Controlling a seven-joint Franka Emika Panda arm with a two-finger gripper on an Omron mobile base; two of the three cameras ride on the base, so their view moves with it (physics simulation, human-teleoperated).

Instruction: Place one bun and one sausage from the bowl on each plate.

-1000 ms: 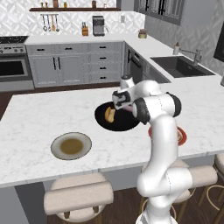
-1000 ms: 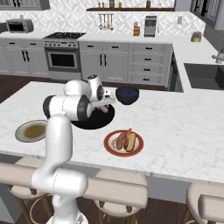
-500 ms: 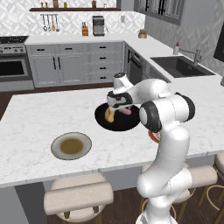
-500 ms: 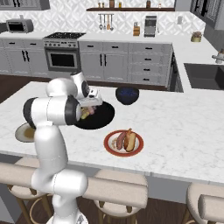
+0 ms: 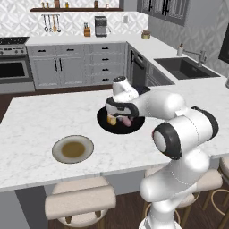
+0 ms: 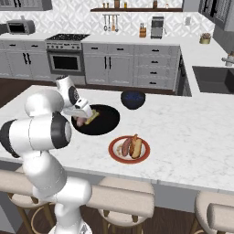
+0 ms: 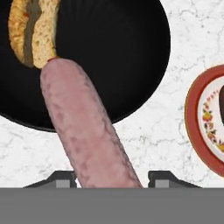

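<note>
Your gripper [image 7: 109,181] is clamped on a sausage [image 7: 85,129]: in the hand view it runs up from between the two fingertips [image 7: 63,178] and its far end reaches over the bowl [image 7: 118,57]. From the left base view the gripper [image 5: 120,117] hangs above the bowl [image 5: 120,127], over its middle; from the right base view the gripper [image 6: 86,115] sits over the near left part of the bowl [image 6: 103,119].

You have open marble counter [image 5: 36,120] to the left of the bowl, and more of it [image 6: 192,132] to the right of the red plate [image 6: 129,149]. The grey plate [image 5: 73,149] lies well apart from the bowl, toward the near left edge of the counter. The red plate lies just beside the bowl on its near right; in the hand view its rim [image 7: 192,109] shows at the right edge with a strip of marble between it and the bowl.

In the bowl you can see one bun [image 7: 34,30], split, lying near the sausage's far end; whether they touch I cannot tell. The red plate carries a bun [image 6: 136,146] and a sausage beside it. The grey plate shows only its olive-brown centre. A blue bowl [image 6: 133,99] stands just beyond the black one.

Stools [image 5: 80,199] line the near side of the counter. Grey cabinets [image 6: 123,68], a stove [image 6: 66,57] and a sink [image 5: 185,68] run along the far walls.
</note>
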